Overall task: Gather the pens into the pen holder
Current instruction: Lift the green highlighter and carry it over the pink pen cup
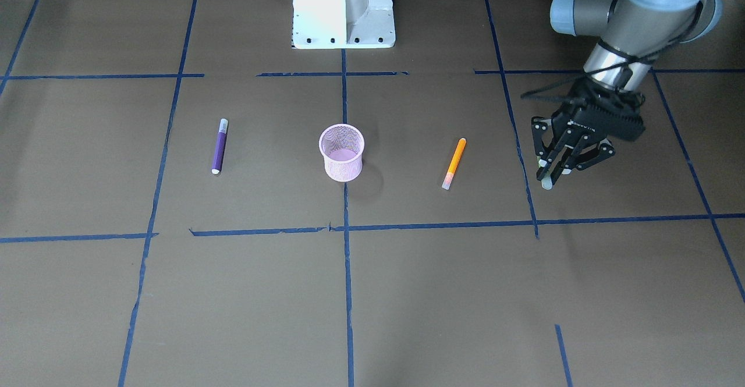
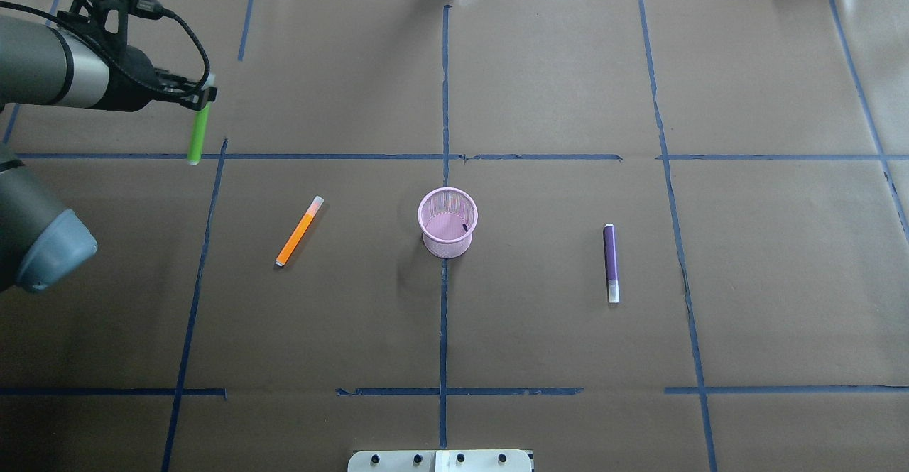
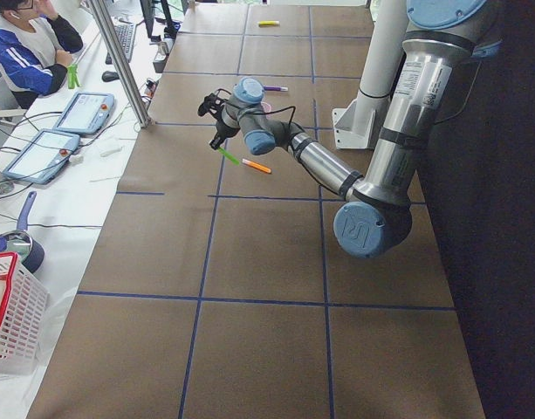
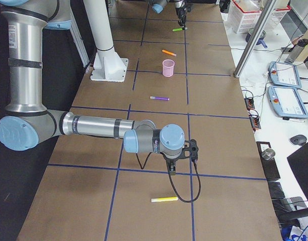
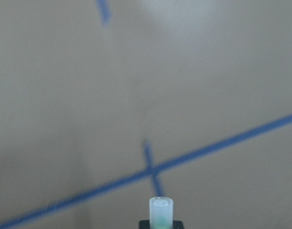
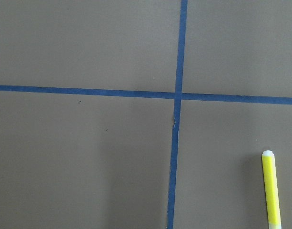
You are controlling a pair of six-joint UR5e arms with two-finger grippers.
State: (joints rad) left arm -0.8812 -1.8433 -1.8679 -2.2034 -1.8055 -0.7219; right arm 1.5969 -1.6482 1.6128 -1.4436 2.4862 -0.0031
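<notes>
Green pen (image 2: 197, 135): clamped in left claw (image 2: 204, 97), far left.
Orange pen (image 2: 299, 231), purple pen (image 2: 611, 263): flat, flanking pen holder (image 2: 447, 223).
Right claw (image 4: 189, 150): opening impossible to tell.

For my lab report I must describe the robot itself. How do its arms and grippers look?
Both the left arm and the right arm are silver tubes with blue-grey joint caps. The left gripper is black, of linked bars, with white lettering. A black cable loops at each wrist.
</notes>
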